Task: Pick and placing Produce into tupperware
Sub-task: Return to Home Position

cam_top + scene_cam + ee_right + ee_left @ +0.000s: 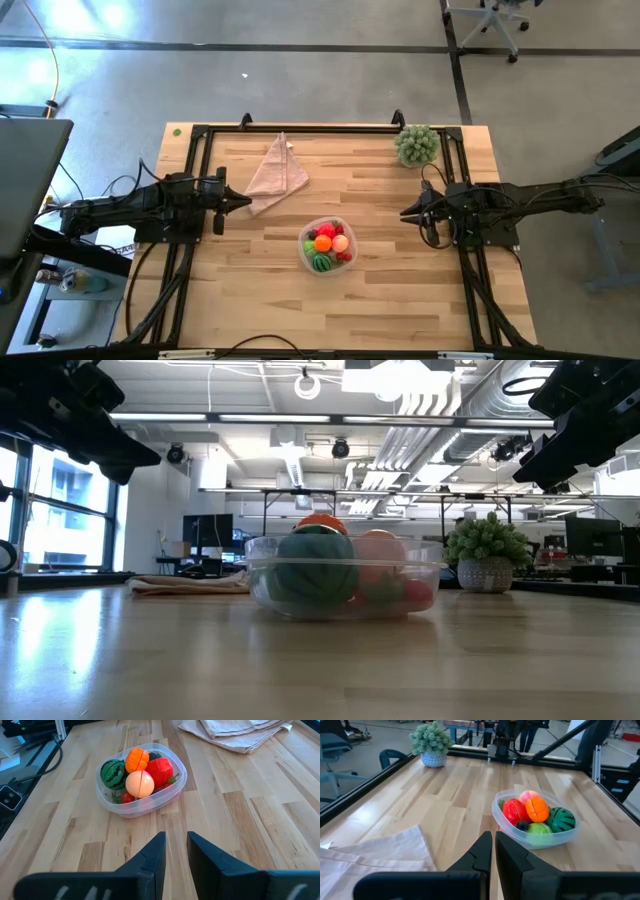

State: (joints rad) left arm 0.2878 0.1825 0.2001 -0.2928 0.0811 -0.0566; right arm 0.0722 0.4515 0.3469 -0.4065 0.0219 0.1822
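Observation:
The clear tupperware (325, 245) stands on the table near its middle, toward the near edge. It holds the produce: striped melon (113, 773), orange (137, 759), pink peach (140, 783), red bell pepper, green apple (537, 827) and a dark berry (522, 825). My left gripper (245, 203) hovers left of the tub with its fingers shut (493, 845) and empty. My right gripper (405, 213) hovers right of the tub, its fingers a little apart (176, 842), with nothing between them. Both point toward the tub from a distance.
A folded pink cloth (277, 172) lies on the table just beyond my left gripper. A bushy pale-green plant in a pot (417, 145) stands at the far right corner. Black frame rails (200, 180) run along the left, right and far edges. Bare wood surrounds the tub.

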